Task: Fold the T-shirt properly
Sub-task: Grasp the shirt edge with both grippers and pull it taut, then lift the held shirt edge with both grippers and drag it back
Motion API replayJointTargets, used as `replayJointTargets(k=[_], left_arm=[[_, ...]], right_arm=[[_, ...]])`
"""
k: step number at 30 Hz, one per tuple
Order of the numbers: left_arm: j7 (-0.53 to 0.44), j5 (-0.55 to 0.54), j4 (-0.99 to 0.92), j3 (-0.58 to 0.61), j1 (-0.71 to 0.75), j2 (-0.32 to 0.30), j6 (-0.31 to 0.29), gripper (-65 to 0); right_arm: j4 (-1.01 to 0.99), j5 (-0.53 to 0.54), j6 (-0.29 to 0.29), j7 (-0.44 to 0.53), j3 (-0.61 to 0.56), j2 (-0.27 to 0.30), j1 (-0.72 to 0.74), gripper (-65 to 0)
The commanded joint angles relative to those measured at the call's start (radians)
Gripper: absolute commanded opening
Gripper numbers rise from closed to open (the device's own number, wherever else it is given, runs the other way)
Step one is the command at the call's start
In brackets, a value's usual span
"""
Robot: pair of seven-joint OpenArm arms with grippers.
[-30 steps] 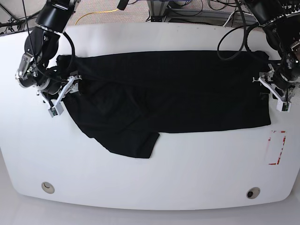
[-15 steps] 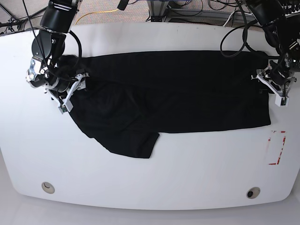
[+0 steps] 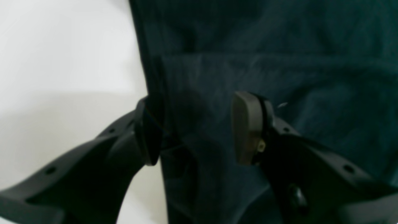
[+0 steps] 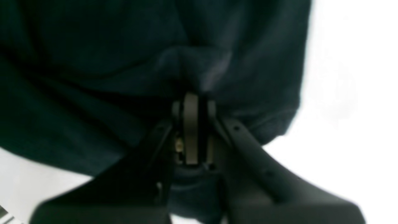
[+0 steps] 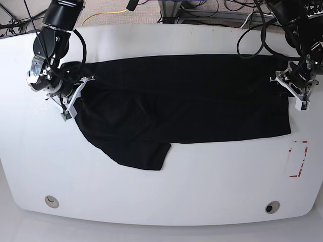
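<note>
One T-shirt [image 5: 186,98], black, lies spread across the white worktop [image 5: 161,186], its long edge running side to side and one sleeve [image 5: 144,154] sticking out toward the near edge. No label or print can be read on it. Two arms work it, one at each end. The right claw [image 4: 192,102] is pinched together on a bunched fold of the shirt. The left claw [image 3: 196,127] stands apart, one finger [image 3: 149,133] at the shirt's edge, the other [image 3: 247,127] over the cloth, fabric between them ungripped. One red-marked tag [image 5: 298,159] lies on the worktop near the shirt's corner; its writing is too small to read. Two round holes, [image 5: 51,201] and [image 5: 272,207], sit near the front edge.
</note>
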Motion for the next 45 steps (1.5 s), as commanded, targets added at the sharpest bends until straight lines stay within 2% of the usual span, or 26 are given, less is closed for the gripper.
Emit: replayJointTargets(k=[1, 6, 10, 14, 20, 27, 38, 45], left_arm=[[-0.017, -0.018, 0.039, -0.003, -0.012, -0.015, -0.013, -32.6], [-0.015, -0.02, 0.127, -0.009, 0.036, -0.001, -0.12, -32.6], [-0.015, -0.012, 0.176, -0.011, 0.042, 0.035, -0.121, -32.2], [-0.015, -0.012, 0.139, -0.011, 0.032, 0.043, -0.121, -26.7], [-0.015, -0.014, 0.099, -0.003, -0.003, 0.045, -0.008, -21.4], [-0.018, -0.014, 0.051, -0.017, -0.047, 0.038, 0.06, -19.7], [-0.021, -0.01, -0.064, -0.02, -0.122, 0.025, 0.064, -19.7], [-0.021, -0.012, -0.087, 0.063, -0.155, 0.014, 0.06, -20.3]], right_arm=[[0.101, 0.013, 0.001, 0.007, 0.006, 0.016, -0.031, -65.0], [0.193, 0.013, 0.001, -0.025, 0.024, 0.012, -0.09, -64.8], [0.23, 0.013, 0.001, -0.029, 0.049, 0.008, -0.12, -64.8], [0.221, 0.013, 0.001, -0.029, 0.05, 0.008, -0.12, -64.8], [0.222, 0.013, 0.001, -0.029, 0.052, 0.007, -0.118, -64.8], [0.222, 0.013, 0.001, -0.029, 0.049, 0.005, -0.112, -64.8], [0.222, 0.013, 0.001, -0.029, 0.049, -0.028, -0.117, -64.8], [0.224, 0.013, 0.001, -0.029, 0.047, -0.028, -0.112, -64.8]])
